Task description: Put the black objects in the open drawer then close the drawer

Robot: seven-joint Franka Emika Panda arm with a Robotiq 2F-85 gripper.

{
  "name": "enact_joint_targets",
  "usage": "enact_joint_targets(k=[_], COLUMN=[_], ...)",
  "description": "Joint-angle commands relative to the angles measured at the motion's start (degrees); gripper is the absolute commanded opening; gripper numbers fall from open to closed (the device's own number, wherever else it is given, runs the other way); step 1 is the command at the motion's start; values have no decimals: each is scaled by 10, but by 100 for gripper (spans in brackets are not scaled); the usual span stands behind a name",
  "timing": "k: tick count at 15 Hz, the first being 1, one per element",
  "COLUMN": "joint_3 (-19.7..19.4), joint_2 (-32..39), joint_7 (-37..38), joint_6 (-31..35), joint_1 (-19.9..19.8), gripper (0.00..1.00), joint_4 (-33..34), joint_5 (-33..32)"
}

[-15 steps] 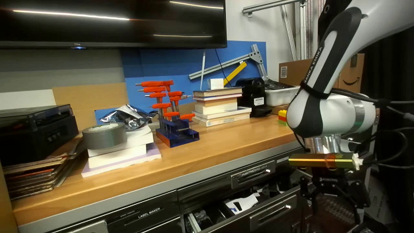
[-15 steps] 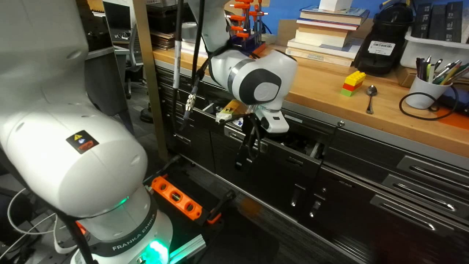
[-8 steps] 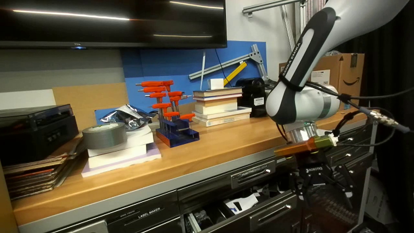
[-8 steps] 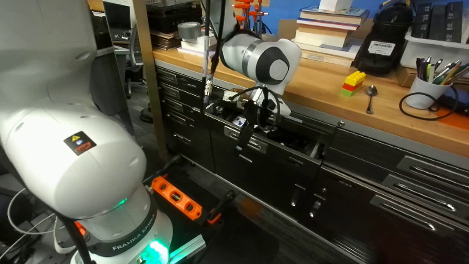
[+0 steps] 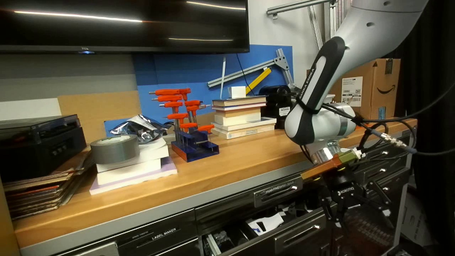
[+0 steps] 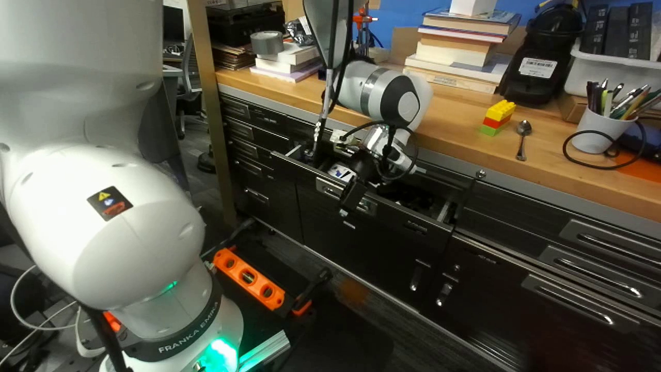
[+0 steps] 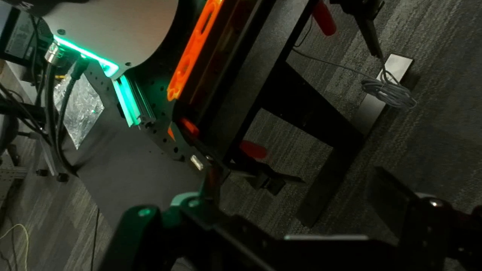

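The drawer (image 5: 261, 246) sits pulled out under the wooden bench top (image 5: 245, 161), you can see it in both exterior views. There's a white piece (image 5: 267, 224) with black and blue marks lying in it, and further along, in an exterior view, some dark shapes (image 6: 410, 197). It's way too murky in there to tell if those are the black objects, so I can't say for sure where they are.

The gripper (image 5: 362, 219) hangs tilted in front of the cabinet (image 6: 496, 299) with its jaws spread wide. Wrist view agrees: the fingers (image 7: 393, 201) are well apart, with carpet (image 7: 286, 139) and a black leg (image 7: 325, 184) showing between them. The orange level (image 7: 192, 56) and the green light (image 7: 110, 69) on the arm's base (image 7: 116, 30) show up there too. In an exterior view the gripper overlaps the drawer's handle (image 6: 329, 189), but honestly I can't tell if they touch.

Up on the bench top, a blue stand (image 5: 197, 153) of orange-handled tools (image 5: 172, 98) is between a low book pile (image 5: 129, 174) and a taller book stack (image 5: 243, 124). A roll of grey tape (image 5: 115, 149) sits on the low pile, and a black device (image 5: 279, 110) is just beside the tall one. In an exterior view there's also a little block of toy bricks (image 6: 497, 118) — yellow, red and green — with a spoon (image 6: 523, 139) near it and a pen cup (image 6: 599, 132) further over
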Motion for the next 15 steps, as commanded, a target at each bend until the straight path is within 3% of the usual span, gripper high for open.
enact_joint_targets(k=[1,3,9,15], joint_3=[10,14,40,77], joint_2=[69,96,118,129], joint_7=[-39,-68,-174,-257], joint_6=[3,35,156,300], joint_1=[-24,-38,-83,-94], gripper=[100,100,100,100], joint_4=[73,96,98,84], joint_5=[15,44,213,384])
